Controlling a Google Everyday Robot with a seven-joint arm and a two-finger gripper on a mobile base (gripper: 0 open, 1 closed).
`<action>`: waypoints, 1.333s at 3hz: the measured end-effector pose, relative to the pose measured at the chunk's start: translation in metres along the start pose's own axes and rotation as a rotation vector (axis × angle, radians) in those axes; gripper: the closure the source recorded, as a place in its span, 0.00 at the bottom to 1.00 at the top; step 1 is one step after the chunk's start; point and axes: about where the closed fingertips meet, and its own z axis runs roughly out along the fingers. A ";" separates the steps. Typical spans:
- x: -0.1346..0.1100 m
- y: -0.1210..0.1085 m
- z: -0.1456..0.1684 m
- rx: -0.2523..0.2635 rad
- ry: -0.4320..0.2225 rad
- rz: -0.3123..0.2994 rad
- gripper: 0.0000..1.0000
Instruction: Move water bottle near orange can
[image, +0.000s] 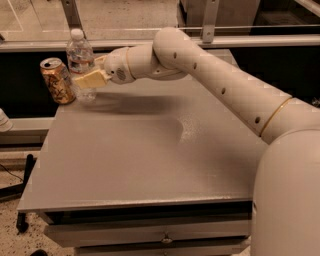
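- The claw (86, 80) is found at the far left corner of the counter (140, 165), at about 10 o'clock from the counter's middle.
- The claw is opening around the water bottle (80, 54), and the lower half of the bottle is being let go.
- One pale yellow finger (93, 79) is seen lying across the front of the bottle. The other finger is hidden behind it.
- The bottle is upright, with its white cap at 12 o'clock and its label just above the finger.
- It cannot be told if the bottle's bottom is resting on the counter or is just over it.
- The orange can (58, 81) is seen at 9 o'clock from the bottle, just beside it, standing upright on the counter.
- Whether the can and the bottle are touching cannot be told.
- The can is much shorter than the bottle.
- The big white arm (225, 90) is stretched in from 4 o'clock, over the right side of the counter, up to the claw.
- A dark shadow (130, 102) is cast on the counter under the arm.
- A drawer (165, 239) is seen under the counter's front edge, at 6 o'clock.
- A metal rail (150, 44) is seen behind the counter, at 12 o'clock.
- A black cable (12, 190) is seen on the floor at 8 o'clock.
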 end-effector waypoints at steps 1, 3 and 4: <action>0.001 -0.002 0.000 -0.008 0.014 -0.011 0.28; 0.001 -0.006 -0.004 -0.027 0.048 -0.041 0.00; 0.001 -0.007 -0.004 -0.032 0.055 -0.047 0.00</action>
